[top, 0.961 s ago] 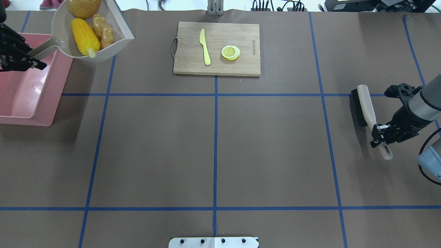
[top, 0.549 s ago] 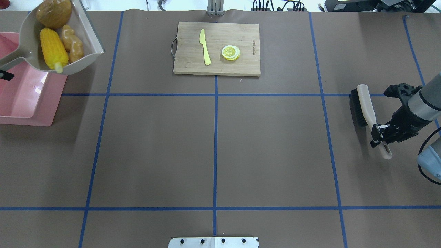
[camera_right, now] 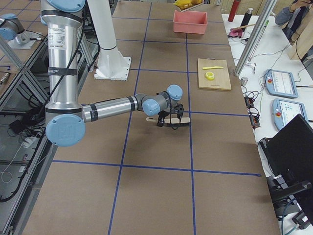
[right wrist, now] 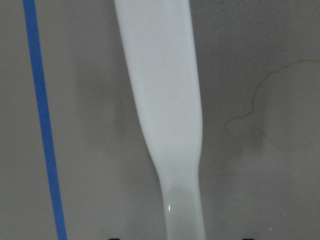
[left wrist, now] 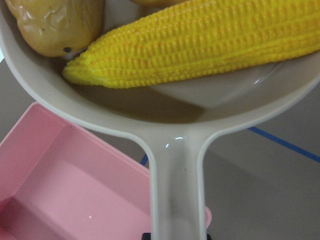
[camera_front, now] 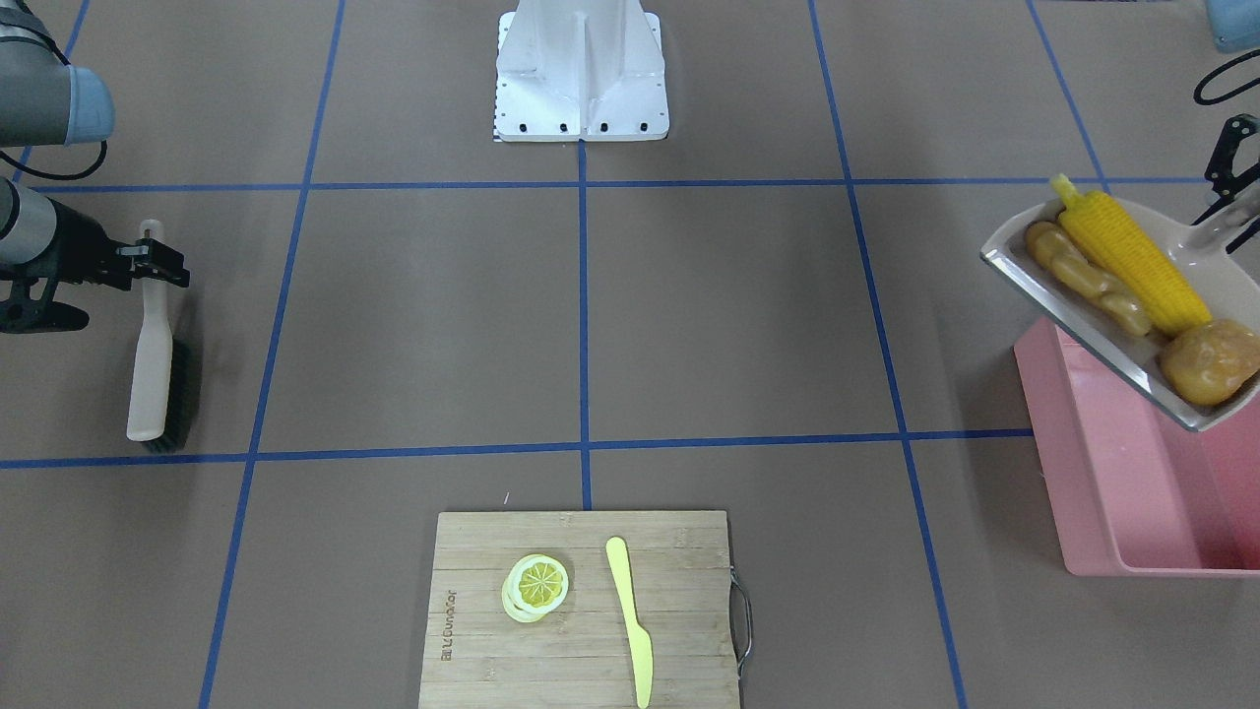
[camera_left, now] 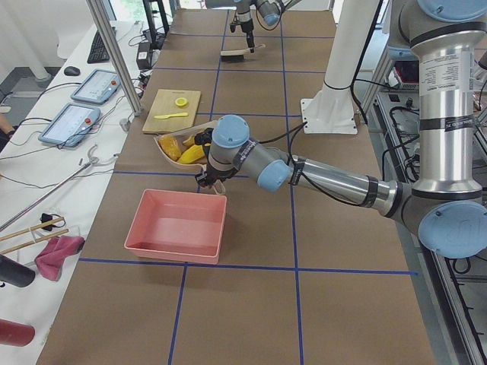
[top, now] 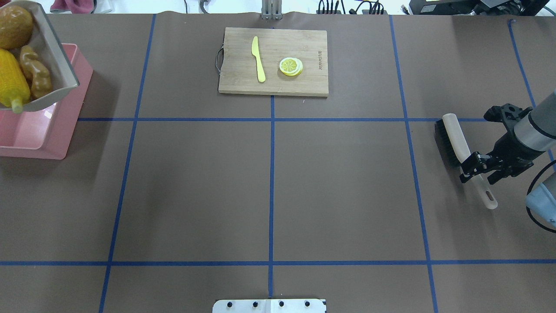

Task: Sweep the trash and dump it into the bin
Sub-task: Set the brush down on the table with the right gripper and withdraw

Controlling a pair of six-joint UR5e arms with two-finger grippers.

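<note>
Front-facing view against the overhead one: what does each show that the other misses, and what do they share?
Only the front-facing view shows most of the dustpan, with its handle and part of the left gripper at it. Only the overhead view shows cables beyond the table's far edge; there the frame cuts the dustpan off. Both show the corn, ginger and potato in the raised dustpan at the pink bin, the cutting board with knife and lemon slices, and the right gripper astride the brush handle.
</note>
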